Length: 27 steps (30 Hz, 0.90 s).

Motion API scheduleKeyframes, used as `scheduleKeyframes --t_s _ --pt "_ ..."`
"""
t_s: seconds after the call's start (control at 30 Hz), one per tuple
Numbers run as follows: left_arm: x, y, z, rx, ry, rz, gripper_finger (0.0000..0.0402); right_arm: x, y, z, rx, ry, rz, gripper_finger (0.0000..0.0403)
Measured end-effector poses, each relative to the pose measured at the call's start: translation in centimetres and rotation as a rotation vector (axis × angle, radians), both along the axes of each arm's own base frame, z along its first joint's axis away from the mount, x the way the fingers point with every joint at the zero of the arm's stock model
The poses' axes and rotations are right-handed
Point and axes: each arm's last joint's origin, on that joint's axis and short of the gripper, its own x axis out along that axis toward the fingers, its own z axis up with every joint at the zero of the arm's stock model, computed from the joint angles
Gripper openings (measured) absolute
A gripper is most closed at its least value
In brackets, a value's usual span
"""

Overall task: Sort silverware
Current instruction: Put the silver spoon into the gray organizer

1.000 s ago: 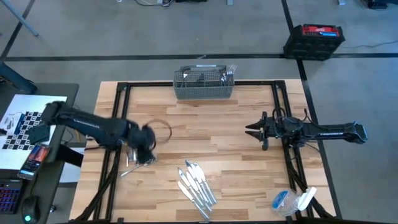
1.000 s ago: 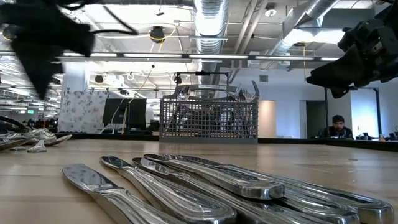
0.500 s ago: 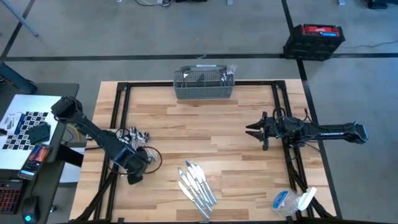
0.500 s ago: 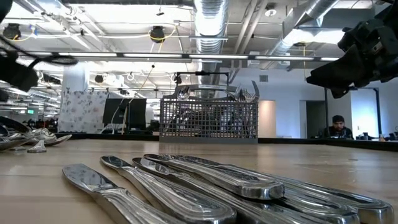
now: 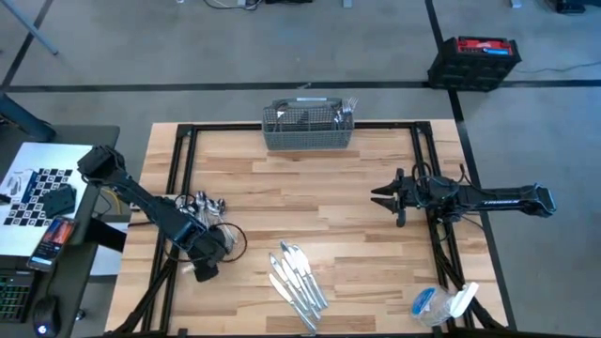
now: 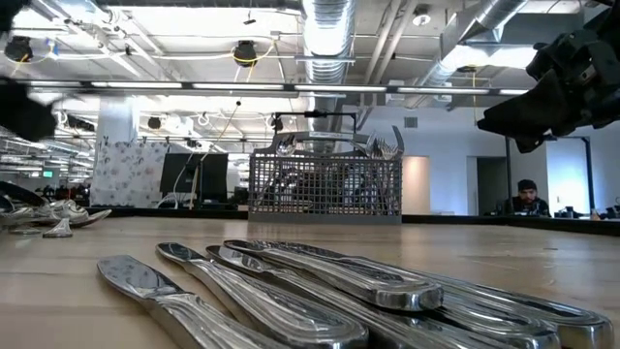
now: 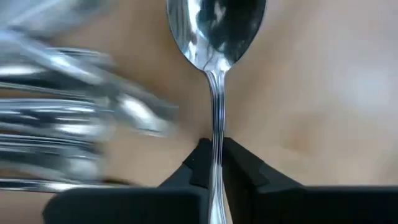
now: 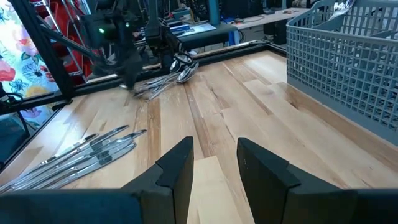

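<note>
My left gripper [image 5: 208, 259] stands low over the table's near left, just on the near side of a pile of spoons [image 5: 202, 204], and is shut on one spoon [image 7: 216, 37]. The pile shows blurred beside that spoon [image 7: 68, 118]. A row of table knives [image 5: 297, 277] lies flat at the near middle. More silverware stands upright in the grey mesh basket [image 5: 307, 131] at the far edge. My right gripper [image 5: 383, 199] hovers open over the right side, and nothing is between its fingers [image 8: 214, 165]. My left gripper pinches the spoon's slim handle [image 7: 216, 124] between its two fingers [image 7: 199, 162], which lie across it. The bowl [image 7: 216, 28] points away from the gripper, hollow side toward the camera, over the wood. Whether the spoon is clear of the table cannot be told.
Black frame rails [image 5: 178, 188] run along the table's left and right sides. A clear plastic bag [image 5: 439, 305] lies at the near right corner. Bare wood [image 5: 310, 202] lies between the basket and the knives. A person [image 6: 526, 199] sits far behind the table.
My left gripper has swung from above the spoon pile toward the table's near edge and down, then kept almost still there. The right arm, the knives and the basket stand as before.
</note>
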Motion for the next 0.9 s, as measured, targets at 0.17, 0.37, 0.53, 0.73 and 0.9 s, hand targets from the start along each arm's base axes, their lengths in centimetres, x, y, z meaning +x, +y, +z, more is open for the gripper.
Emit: scheduleKeyframes --t_s 0.17,0.37,0.53,0.73,0.9 --pt "3.0 0.2 4.9 0.032 -0.320 0.124 0.0002 0.0 0.0 0.0 -0.001 0.000 0.000 0.0112" --pt "6.5 6.0 11.3 0.611 -0.889 0.464 0.0001 0.0 0.0 0.0 -0.001 0.000 0.000 0.0112" --pt "8.3 13.1 15.5 1.120 -1.038 0.654 0.0000 0.0 0.0 0.0 -0.001 0.000 0.000 0.0112" --pt "8.9 21.7 16.8 1.220 -1.236 0.557 0.0000 0.0 0.0 0.0 -0.001 0.000 0.000 0.0112" --pt "9.0 27.4 13.0 1.167 -1.061 0.612 0.0000 0.0 0.0 0.0 -0.001 0.000 0.000 0.0112"
